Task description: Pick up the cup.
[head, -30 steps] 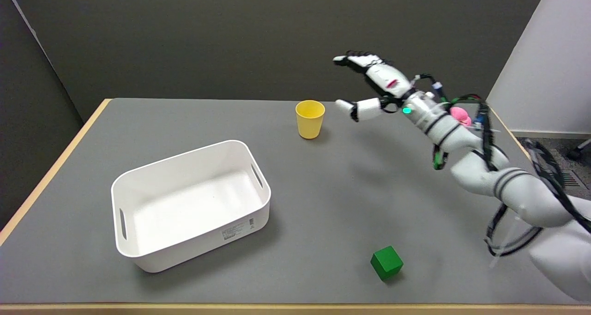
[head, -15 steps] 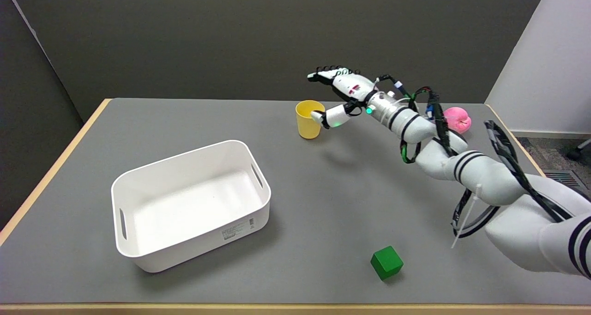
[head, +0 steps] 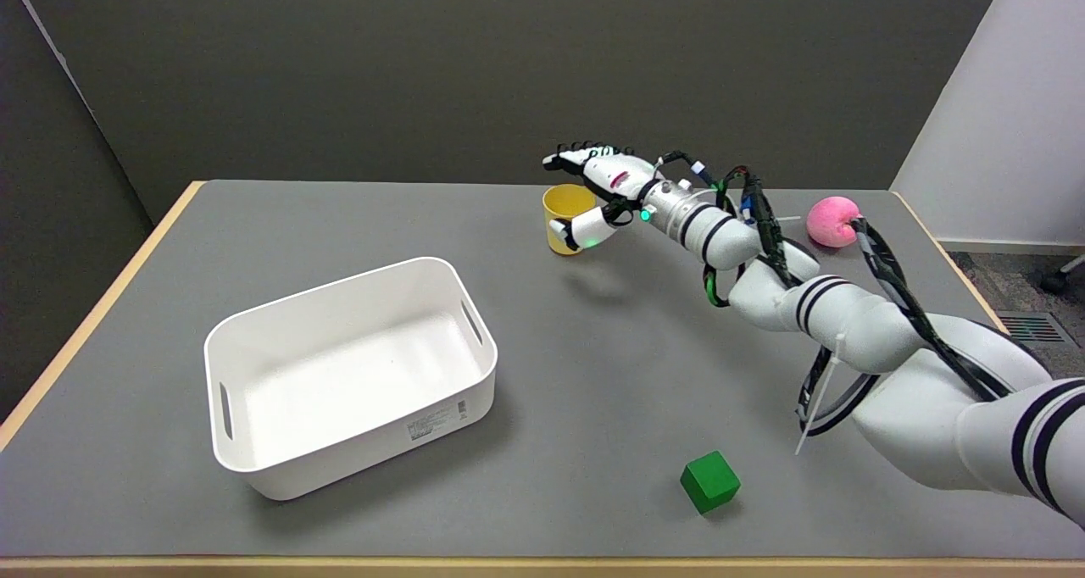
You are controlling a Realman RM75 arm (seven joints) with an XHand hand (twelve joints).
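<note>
My right hand [head: 603, 195] is at the yellow cup [head: 564, 219], which stands upright on the gray table [head: 339, 222] toward its far edge, well apart from the white bin [head: 347, 375]. The cup sits in the gap of my hand: my thumb [head: 585, 230] lies across the near side of its wall, low down, while my fingers [head: 585, 156] stretch out above and behind the rim. From this angle I cannot tell whether the thumb touches the wall or the fingers touch the back. The hand is spread, not gripping anything. The cup's long axis runs straight up, and my hand comes at it from the cup's right side, so I judge the next move is simply to curl the fingers in against the far wall, opposite the thumb, and then lift. The green block [head: 709, 481] and the pink ball [head: 831, 220] are far from this.
</note>
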